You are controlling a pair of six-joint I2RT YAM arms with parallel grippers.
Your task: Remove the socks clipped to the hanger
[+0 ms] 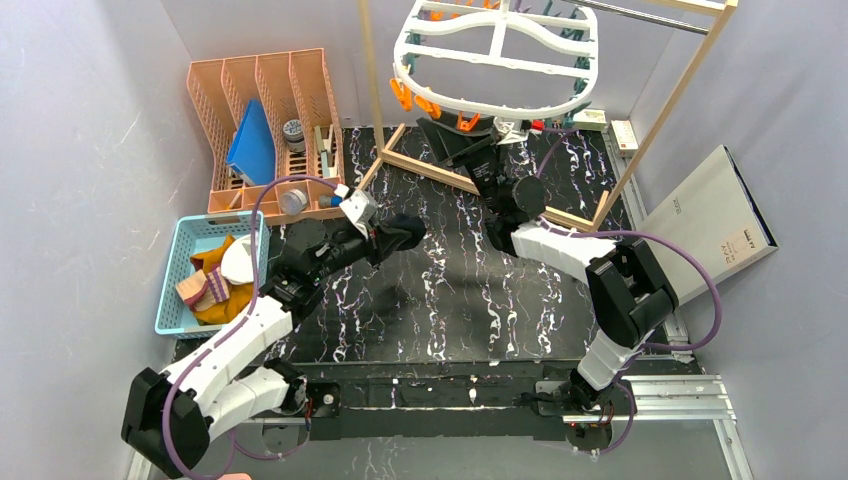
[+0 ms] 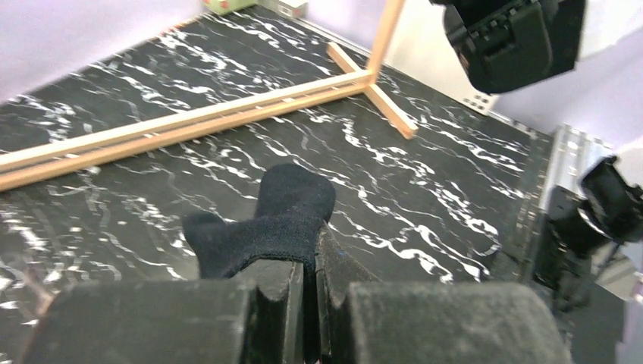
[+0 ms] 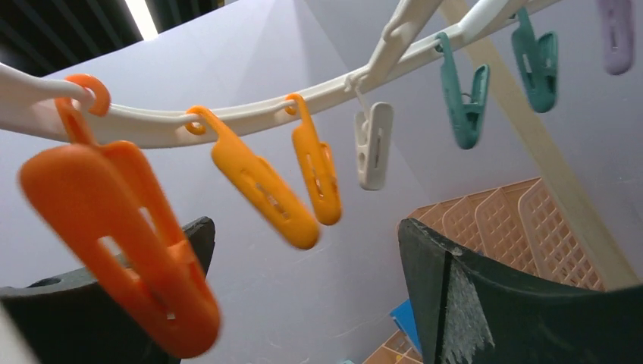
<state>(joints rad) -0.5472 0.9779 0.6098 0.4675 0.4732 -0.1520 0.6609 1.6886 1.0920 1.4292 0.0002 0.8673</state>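
Observation:
My left gripper [image 1: 408, 233] is shut on a black sock [image 2: 265, 221] and holds it above the black marbled mat, left of centre. The sock also shows in the top view [image 1: 402, 235]. The white oval hanger [image 1: 497, 52] hangs from the wooden frame at the back, with orange clips [image 1: 432, 105] along its near rim and teal ones [image 1: 577, 92] at the right. No sock shows on its clips. My right gripper [image 1: 455, 138] is open just under that near rim. In the right wrist view empty orange clips [image 3: 261, 189] dangle between its fingers [image 3: 485, 296]. Several socks [image 1: 215, 283] lie in the blue basket.
A light blue basket [image 1: 178, 275] stands at the left edge. An orange file rack [image 1: 262, 120] with a blue folder stands at the back left. The wooden frame base [image 1: 470, 180] crosses the mat's far side. A grey box [image 1: 712, 215] leans at the right.

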